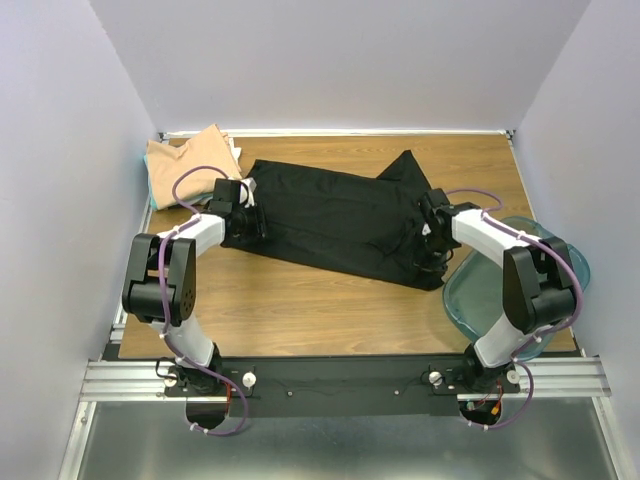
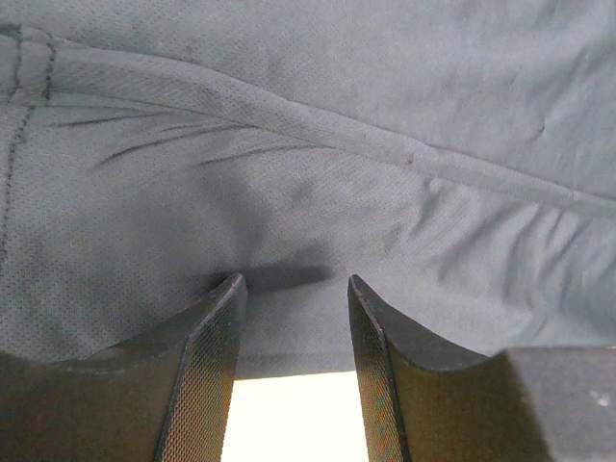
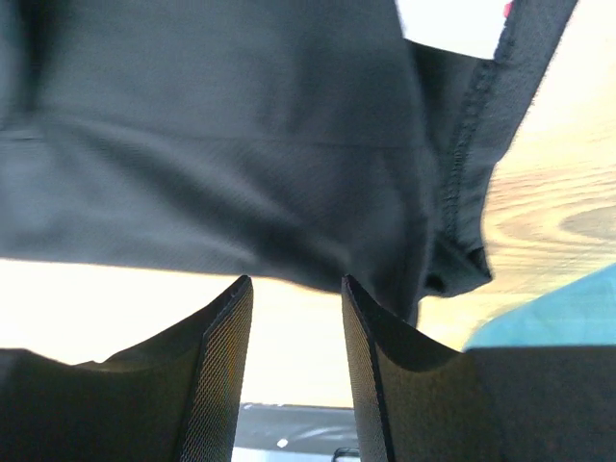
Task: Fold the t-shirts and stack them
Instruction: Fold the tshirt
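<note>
Right in the middle of the wooden table [image 1: 300,310] lies the black t-shirt [image 1: 330,220], spread out flat and a bit crooked, with some wrinkles and one sleeve poking up toward the back wall. The left gripper [image 1: 245,210] sits at the shirt's left edge. Up close, its two fingers [image 2: 207,366] stand apart, and the hem of the black cloth [image 2: 337,144] comes down a little way into the gap, but the fingers are not squeezing it. The right gripper [image 1: 430,240] sits at the shirt's right edge. In its own camera the right gripper [image 3: 294,281] also has its fingers spread, with bright table showing between them and the edge of the black cloth [image 3: 241,144] just past the tips, so it holds nothing. A small white tag [image 3: 448,24] shows near the top of that view, beside a stitched seam. Off in the far left corner, well apart from the right arm, the tan t-shirt [image 1: 190,165] lies folded on top of a pale shirt [image 1: 232,148] that peeks out at its side. A purple cable [image 1: 190,180] from the left arm loops over the tan one. A clear teal bin [image 1: 470,290] sits at the right side of the table, and the right arm reaches across it and hides part of it. The black shirt's right edge lies just beside the bin's rim.
</note>
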{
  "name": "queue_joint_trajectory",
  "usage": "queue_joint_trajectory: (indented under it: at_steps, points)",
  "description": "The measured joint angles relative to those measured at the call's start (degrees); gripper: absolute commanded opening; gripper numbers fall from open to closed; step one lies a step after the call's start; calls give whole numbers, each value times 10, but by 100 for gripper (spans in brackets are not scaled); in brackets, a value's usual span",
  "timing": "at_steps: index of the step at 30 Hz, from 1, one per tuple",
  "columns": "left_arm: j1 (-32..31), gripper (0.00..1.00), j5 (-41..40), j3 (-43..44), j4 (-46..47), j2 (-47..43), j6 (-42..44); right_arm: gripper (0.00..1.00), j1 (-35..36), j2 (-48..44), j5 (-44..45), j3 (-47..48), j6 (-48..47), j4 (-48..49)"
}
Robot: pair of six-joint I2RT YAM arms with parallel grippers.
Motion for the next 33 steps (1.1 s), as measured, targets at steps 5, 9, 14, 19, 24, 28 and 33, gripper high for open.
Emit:
queue_joint_trajectory:
  at_steps: [5,9,14,19,24,28,33]
  points:
    - [-11,55,-5,12,-38,-20,-3,48,7,-1,-27,73,-1,-13]
    - [-40,55,-7,45,-43,-26,-6,47,13,12,-38,139,-7,-4]
    - [-62,55,-6,57,-37,-26,-14,43,17,70,-48,172,-16,19]
    - [-67,55,-3,56,-35,-25,-24,43,22,125,-61,173,-22,29]
    - [-68,55,-1,47,-30,-25,-27,43,34,133,-72,173,-22,43]
    - [-68,55,-1,38,-26,-25,-28,43,39,139,-73,173,-22,56]
    - [-68,55,0,26,-13,-17,-32,29,39,160,-76,184,-23,57]
